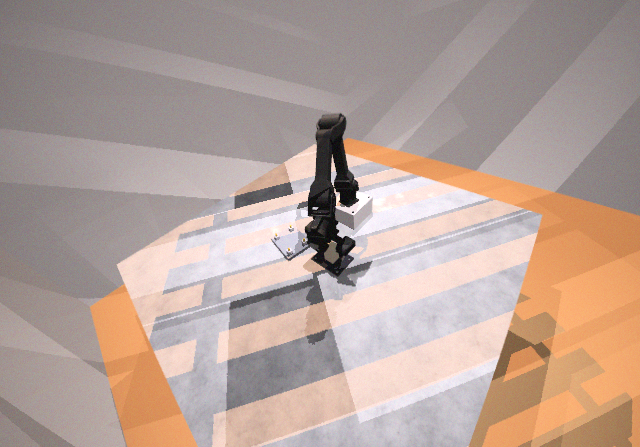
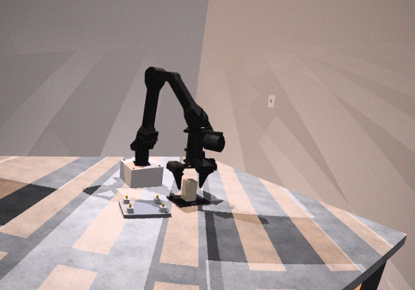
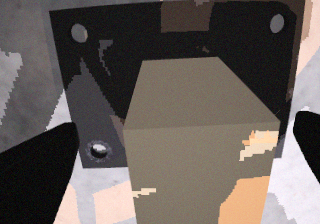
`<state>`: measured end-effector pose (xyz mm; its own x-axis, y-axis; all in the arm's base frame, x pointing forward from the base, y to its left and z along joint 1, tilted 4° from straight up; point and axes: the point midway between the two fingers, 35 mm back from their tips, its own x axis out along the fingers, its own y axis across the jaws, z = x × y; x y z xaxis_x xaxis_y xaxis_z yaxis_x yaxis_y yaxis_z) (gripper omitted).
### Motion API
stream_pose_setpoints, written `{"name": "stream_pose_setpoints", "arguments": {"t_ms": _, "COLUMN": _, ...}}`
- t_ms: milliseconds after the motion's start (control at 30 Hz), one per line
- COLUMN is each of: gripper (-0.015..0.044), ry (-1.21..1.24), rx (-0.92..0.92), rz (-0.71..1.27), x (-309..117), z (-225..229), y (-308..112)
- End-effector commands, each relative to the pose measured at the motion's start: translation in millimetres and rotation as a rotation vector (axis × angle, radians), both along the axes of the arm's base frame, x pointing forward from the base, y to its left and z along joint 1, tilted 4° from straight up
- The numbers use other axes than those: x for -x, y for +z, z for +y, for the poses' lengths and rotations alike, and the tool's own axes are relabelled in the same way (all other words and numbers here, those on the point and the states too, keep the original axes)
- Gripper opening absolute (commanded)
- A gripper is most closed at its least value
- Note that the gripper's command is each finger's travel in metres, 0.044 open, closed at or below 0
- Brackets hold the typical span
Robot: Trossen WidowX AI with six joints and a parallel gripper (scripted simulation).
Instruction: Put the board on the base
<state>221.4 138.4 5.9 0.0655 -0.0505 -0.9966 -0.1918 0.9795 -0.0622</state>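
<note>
Matte-black, chunky-jointed arm [image 1: 324, 160] [image 2: 152, 107].

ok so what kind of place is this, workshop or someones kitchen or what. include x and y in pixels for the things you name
Probably a robot test bench in a plain room: a black jointed arm [image 1: 324, 163] [image 2: 152, 102] on a white box-shaped pedestal [image 1: 354, 219] [image 2: 146, 176], and a flat grey base with gold-tipped posts [image 1: 290, 244] [image 2: 144, 209].
</note>
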Motion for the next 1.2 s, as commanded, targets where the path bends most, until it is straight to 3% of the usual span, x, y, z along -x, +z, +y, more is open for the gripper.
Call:
{"name": "stream_pose_setpoints", "arguments": {"t_ms": 0, "gripper": 0.0440, "ry": 0.003, "rx": -0.001, "rz": 0.006, "x": 1, "z": -1, "y": -8}}
{"name": "stream_pose_setpoints", "arguments": {"t_ms": 267, "gripper": 0.0440, "ry": 0.003, "rx": -0.001, "rz": 0.006, "x": 2, "z": -2, "y": -18}}
{"name": "stream_pose_setpoints", "arguments": {"t_ms": 600, "gripper": 0.0177, "ry": 0.003, "rx": -0.001, "rz": 0.006, "x": 2, "z": -2, "y": -18}}
{"name": "stream_pose_setpoints", "arguments": {"t_ms": 867, "gripper": 0.0124, "ry": 0.003, "rx": -0.001, "rz": 0.006, "x": 2, "z": -2, "y": -18}}
{"name": "stream_pose_setpoints", "arguments": {"t_ms": 1033, "gripper": 0.0000, "ry": 0.003, "rx": -0.001, "rz": 0.006, "x": 1, "z": -1, "y": -12}}
{"name": "stream_pose_setpoints", "arguments": {"t_ms": 1167, "gripper": 0.0000, "ry": 0.003, "rx": -0.001, "rz": 0.006, "x": 1, "z": 0, "y": -2}}
